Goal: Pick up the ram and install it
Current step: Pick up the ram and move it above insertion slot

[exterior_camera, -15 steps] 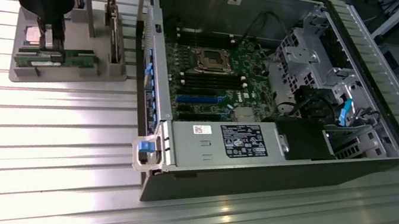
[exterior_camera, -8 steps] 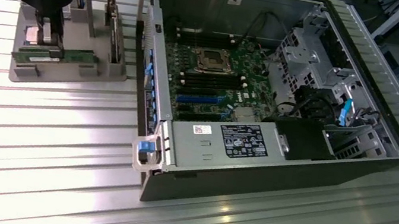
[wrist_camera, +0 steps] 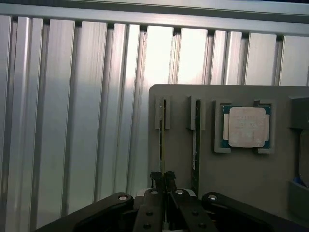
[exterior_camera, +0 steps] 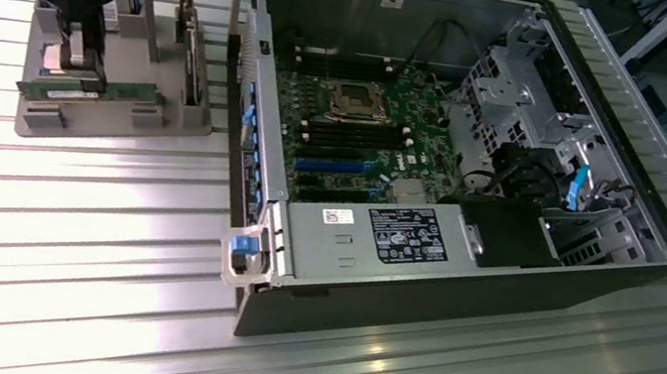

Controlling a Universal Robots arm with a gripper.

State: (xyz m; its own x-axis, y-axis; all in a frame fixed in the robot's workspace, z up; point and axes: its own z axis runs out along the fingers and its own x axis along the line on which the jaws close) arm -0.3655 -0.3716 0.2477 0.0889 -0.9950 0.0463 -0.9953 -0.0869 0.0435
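Two thin green ram sticks stand on edge in slots of a grey holder (wrist_camera: 241,169). In the wrist view my gripper (wrist_camera: 163,178) has its black fingers (wrist_camera: 157,180) pressed close against both sides of the outer ram (wrist_camera: 162,140), which still sits in its slot. The second ram (wrist_camera: 195,140) stands alongside, untouched. In the exterior view the gripper (exterior_camera: 75,61) reaches down onto the holder (exterior_camera: 117,113) at the exterior view's left, right above a green ram (exterior_camera: 87,93) with a white label. The fingers are shut on the stick.
A square silver CPU chip (wrist_camera: 246,126) lies in a pocket of the holder beside the rams. The open computer case (exterior_camera: 587,277) lies at the exterior view's right, with its motherboard (exterior_camera: 355,140), dark memory slots (exterior_camera: 349,134) and power supply (exterior_camera: 393,237). Ribbed aluminium table (exterior_camera: 94,260) all around.
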